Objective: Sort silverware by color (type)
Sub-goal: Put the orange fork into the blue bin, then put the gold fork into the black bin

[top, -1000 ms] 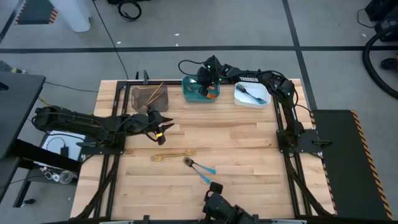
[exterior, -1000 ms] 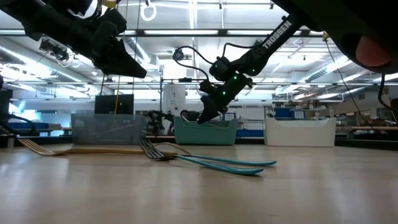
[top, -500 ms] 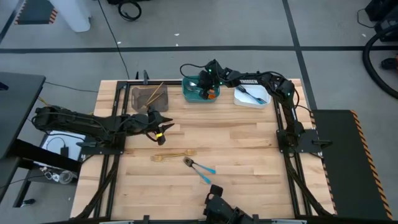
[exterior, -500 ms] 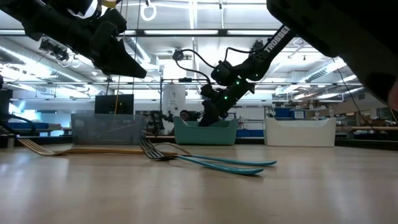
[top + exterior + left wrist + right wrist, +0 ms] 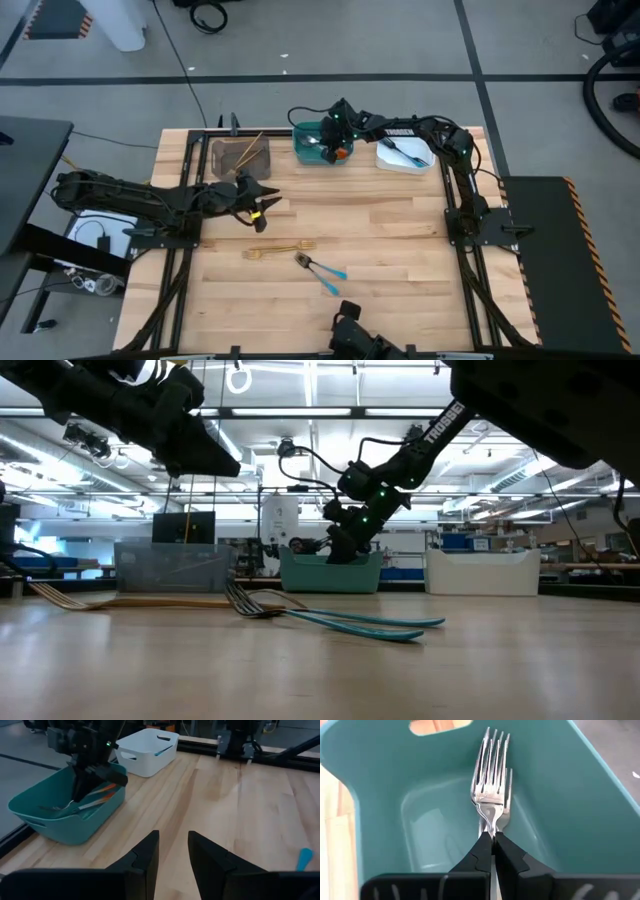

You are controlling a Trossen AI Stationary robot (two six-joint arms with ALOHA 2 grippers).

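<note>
two blue-handled pieces (image 5: pixel 322 271) lie crossed on the near part of the table (image 5: pixel 380 240), two gold forks (image 5: pixel 275 251) just left of them. left gripper (image 5: pixel 268 200) hovers mid-left, fingers narrowly apart, holding nothing. far side: grey bin (image 5: pixel 240 156) with gold pieces, teal bin (image 5: pixel 305 152), white bin (image 5: pixel 404 152). right gripper (image 5: pixel 493 845) is down inside the teal bin, pinched on a silver fork (image 5: pixel 491 780) beside orange-handled pieces (image 5: pixel 95 800).
</note>
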